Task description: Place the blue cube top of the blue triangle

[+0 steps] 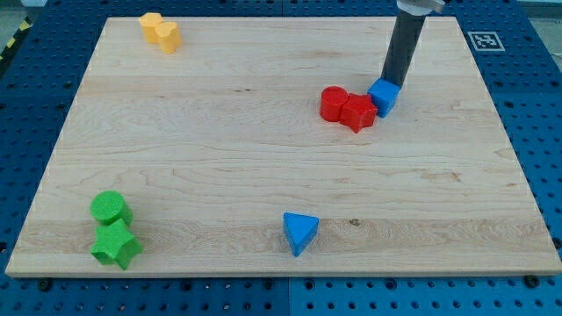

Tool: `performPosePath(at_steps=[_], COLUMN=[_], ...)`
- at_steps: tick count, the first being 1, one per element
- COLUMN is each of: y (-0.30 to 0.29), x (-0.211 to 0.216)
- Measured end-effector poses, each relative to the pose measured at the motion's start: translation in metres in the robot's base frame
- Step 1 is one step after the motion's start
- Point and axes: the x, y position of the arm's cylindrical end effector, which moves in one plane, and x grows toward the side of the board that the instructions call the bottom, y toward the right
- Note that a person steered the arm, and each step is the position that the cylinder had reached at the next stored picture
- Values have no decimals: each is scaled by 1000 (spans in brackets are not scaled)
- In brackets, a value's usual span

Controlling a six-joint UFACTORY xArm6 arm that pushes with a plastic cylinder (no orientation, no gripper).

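Tip point(387, 83) of bare dark rod touching small blue cube point(384, 96) from above-right; red star block point(358, 112) adjoining left; blue triangle block point(299, 232) well below.

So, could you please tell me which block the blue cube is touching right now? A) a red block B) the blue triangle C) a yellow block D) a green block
A: the blue cube sits against the red block on its left side in the view, with my tip at the cube's top edge, far from the blue triangle.
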Motion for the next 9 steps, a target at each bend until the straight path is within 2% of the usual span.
performPosePath(at_steps=[2, 6, 7, 9], y=[-30, -49, -23, -11], x=[40, 175, 195, 195])
